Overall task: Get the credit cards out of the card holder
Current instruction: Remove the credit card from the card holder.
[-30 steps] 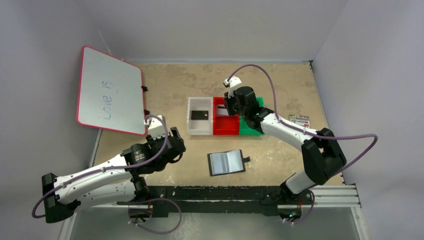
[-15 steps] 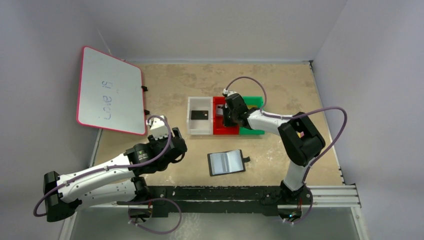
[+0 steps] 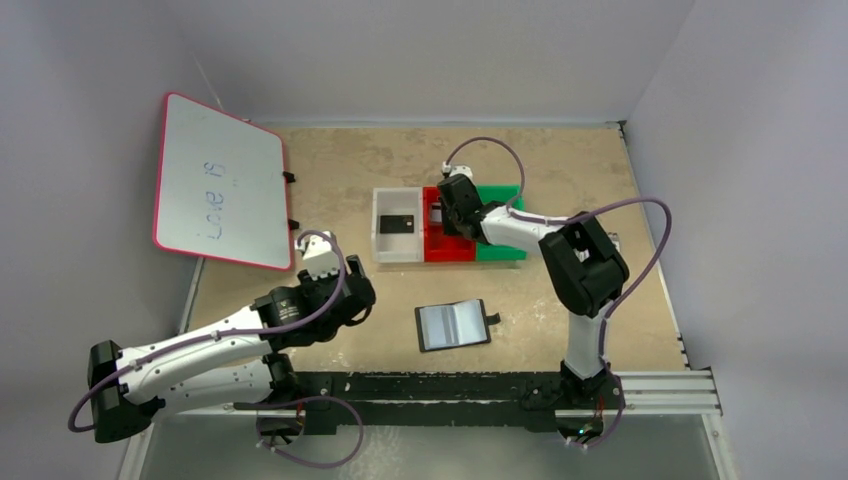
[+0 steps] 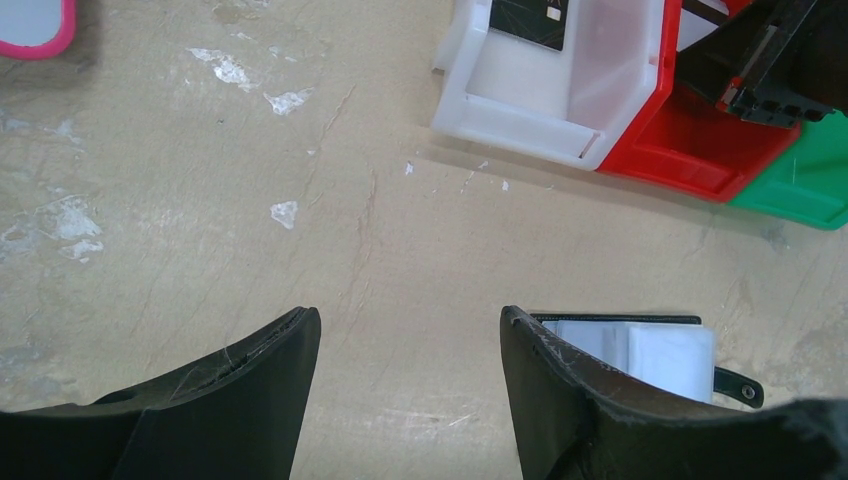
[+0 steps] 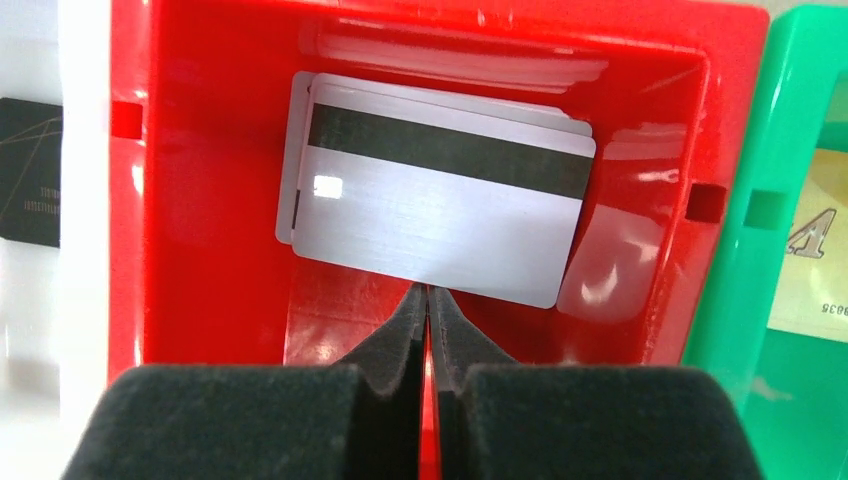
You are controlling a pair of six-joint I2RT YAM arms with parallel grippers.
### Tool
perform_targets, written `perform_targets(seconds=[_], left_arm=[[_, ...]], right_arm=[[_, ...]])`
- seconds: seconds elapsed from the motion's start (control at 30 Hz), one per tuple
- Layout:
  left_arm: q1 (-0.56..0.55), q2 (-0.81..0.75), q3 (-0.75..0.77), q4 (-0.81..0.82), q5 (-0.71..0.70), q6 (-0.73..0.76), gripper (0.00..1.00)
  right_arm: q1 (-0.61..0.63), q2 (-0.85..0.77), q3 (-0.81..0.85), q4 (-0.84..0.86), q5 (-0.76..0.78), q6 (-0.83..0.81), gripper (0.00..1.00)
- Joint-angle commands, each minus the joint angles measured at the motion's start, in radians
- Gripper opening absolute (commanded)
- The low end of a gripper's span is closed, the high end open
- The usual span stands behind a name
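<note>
The card holder [image 3: 453, 325] lies open on the table, grey-blue faces up, strap tab to the right; it also shows in the left wrist view [image 4: 640, 345]. The black card [image 3: 398, 222] lies in the white bin [image 3: 398, 252]. The silver-grey card [image 5: 440, 190] with its dark stripe lies in the red bin [image 5: 200, 30]. The gold-tan card [image 5: 815, 260] lies in the green bin [image 5: 740, 330]. My right gripper [image 5: 428, 292] is shut inside the red bin, tips at the silver card's near edge. My left gripper [image 4: 410, 325] is open and empty over bare table, left of the card holder.
The white, red [image 3: 440, 250] and green [image 3: 500, 250] bins stand side by side at mid-table. A pink-rimmed whiteboard [image 3: 218, 180] leans at the far left. The right arm's elbow [image 3: 585, 265] hangs just right of the bins.
My right gripper has moved down into the red bin. The three bins have shifted slightly away and left. The left arm barely moved.
</note>
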Motion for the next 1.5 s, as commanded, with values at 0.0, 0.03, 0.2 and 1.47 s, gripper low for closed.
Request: perform_targets(seconds=[0.0,0.03,0.2,1.47], left_arm=[[0.004,0.004,0.000,0.029,-0.005,-0.013,0.66],[0.004,0.006,0.000,0.032,-0.005,-0.013,0.66],[0.004,0.023,0.001,0.038,0.006,-0.009,0.66],[0.003,0.079,-0.085,0.215,-0.003,-0.209,0.67]], right_arm=[[0.000,0.020,0.064,-0.003,0.059,-0.025,0.04],[0.000,0.027,0.072,-0.003,0.063,-0.026,0.04],[-0.001,0.047,0.123,-0.028,0.062,-0.031,0.05],[0.011,-1.048,-0.651,0.086,-0.294,0.180,0.87]])
